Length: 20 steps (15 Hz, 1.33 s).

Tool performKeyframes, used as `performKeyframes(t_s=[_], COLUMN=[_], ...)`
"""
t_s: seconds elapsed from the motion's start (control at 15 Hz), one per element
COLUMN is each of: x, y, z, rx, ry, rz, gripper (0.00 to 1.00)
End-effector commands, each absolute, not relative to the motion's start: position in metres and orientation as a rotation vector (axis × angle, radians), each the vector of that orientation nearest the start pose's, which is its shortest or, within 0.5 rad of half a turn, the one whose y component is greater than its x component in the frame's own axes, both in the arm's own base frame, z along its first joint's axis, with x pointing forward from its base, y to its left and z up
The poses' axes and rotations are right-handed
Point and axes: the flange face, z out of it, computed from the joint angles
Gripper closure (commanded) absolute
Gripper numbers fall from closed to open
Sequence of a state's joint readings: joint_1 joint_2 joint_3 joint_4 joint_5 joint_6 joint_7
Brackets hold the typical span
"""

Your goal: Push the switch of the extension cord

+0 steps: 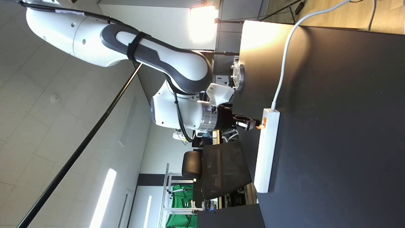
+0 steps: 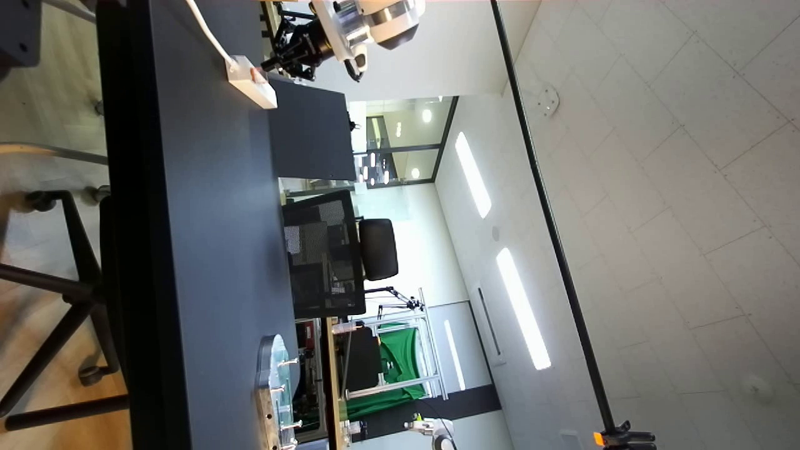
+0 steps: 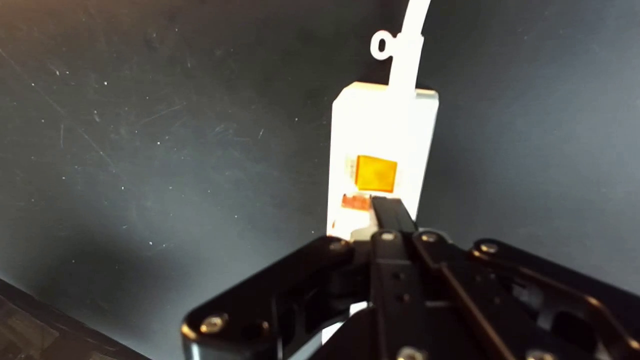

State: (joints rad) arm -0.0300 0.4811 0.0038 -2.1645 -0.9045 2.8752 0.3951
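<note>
Your hand (image 3: 393, 210), closed tip to tip, points down at the power strip (image 3: 381, 127), whose orange switch (image 3: 376, 174) lies just ahead of it.

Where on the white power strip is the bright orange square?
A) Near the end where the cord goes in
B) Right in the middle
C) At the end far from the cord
A: an exterior view shows the orange square close to the end of the white power strip that the cord goes into.
</note>
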Motion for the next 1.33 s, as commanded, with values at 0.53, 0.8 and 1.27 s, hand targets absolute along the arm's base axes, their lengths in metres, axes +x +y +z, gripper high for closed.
performKeyframes(t_s=[0.53,0.8,1.27], x=[0.587,0.589,0.589], y=[0.026,0.023,0.019], z=[0.163,0.157,0.160], rx=[-3.323,-3.329,-3.339], ry=[-0.711,-0.702,-0.670], rz=[-0.430,-0.416,-0.419], gripper=[1.00,1.00,1.00])
